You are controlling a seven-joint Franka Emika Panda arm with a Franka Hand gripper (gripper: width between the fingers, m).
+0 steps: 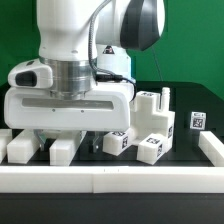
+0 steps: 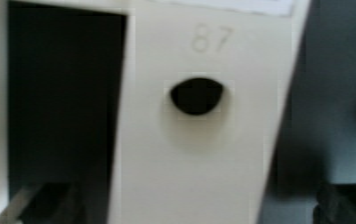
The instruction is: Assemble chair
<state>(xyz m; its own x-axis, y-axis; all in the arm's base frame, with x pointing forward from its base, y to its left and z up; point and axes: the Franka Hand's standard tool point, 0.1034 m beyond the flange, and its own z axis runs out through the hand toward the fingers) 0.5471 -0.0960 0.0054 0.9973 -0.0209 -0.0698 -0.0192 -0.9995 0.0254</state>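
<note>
Closest to the exterior camera runs the low white border rail point(image 1: 100, 180), which edges the black worktop point(image 1: 185, 148). Just behind it lies a small white block point(image 1: 62, 150). The gripper point(image 1: 68, 135) stands low over the worktop directly above this block, its jaws spread wide and released; no grasp is visible. The wrist view shows a flat white chair part point(image 2: 201, 150) lying between the two fingers, with a round dark hole point(image 2: 194, 95) in its face. To the exterior view's right of the gripper sit tagged white blocks point(image 1: 150, 146), and behind them stands an upright part point(image 1: 150, 103). The chair is partly assembled, some of its pieces still loose and apart on the worktop. The step in hand appears to be the pick of the part under the wrist. For a sound grasp, the gripper should be centred so that both fingers meet the part's long edges squarely. It should be lowered fully before closing and kept clear of the neighbouring blocks. An off-centre closure would likely twist the part. No container is in view; the rail holds nothing and only bounds the work area.
</note>
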